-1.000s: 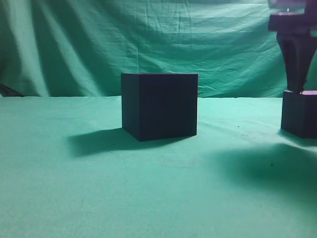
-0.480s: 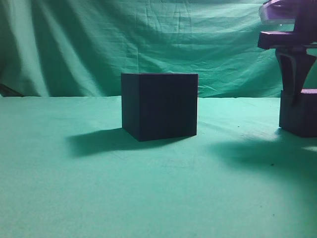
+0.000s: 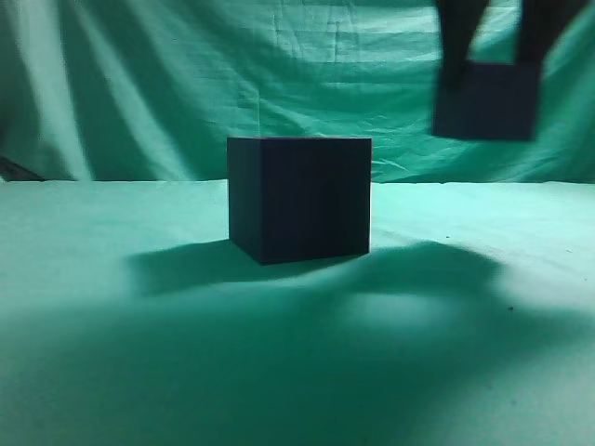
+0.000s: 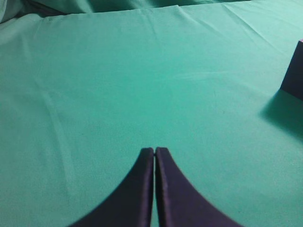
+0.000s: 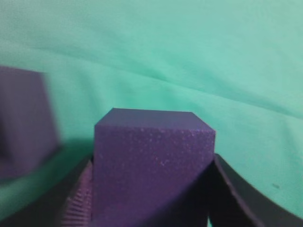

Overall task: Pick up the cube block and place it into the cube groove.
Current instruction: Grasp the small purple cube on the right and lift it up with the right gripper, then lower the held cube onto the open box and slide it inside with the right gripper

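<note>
A green cloth covers the desk (image 3: pixel 139 372) and hangs crumpled as a backdrop (image 3: pixel 186 84) behind it. The right pincer (image 5: pixel 151 189) is clamped on the cube block (image 5: pixel 151 161), a finger (image 5: pixel 236 198) pressed against each side, and it holds the block in the air, clear of the cloth. In the exterior view the block hangs high on the right, above and to the right of the cube groove (image 3: pixel 299 198), which stands on the desk near the middle with its shadow falling to the left. The left pincer (image 4: pixel 155 153) has its tips pressed together with nothing between them, hovering over bare cloth with the groove's corner at the frame edge.

So the pick appears done; what is left is to carry the block over the groove's top, lower it in and let go. The groove's opening cannot be seen from this low angle. The right pincer's body is cut off at the top edge, and the lifted block is blurred.
</note>
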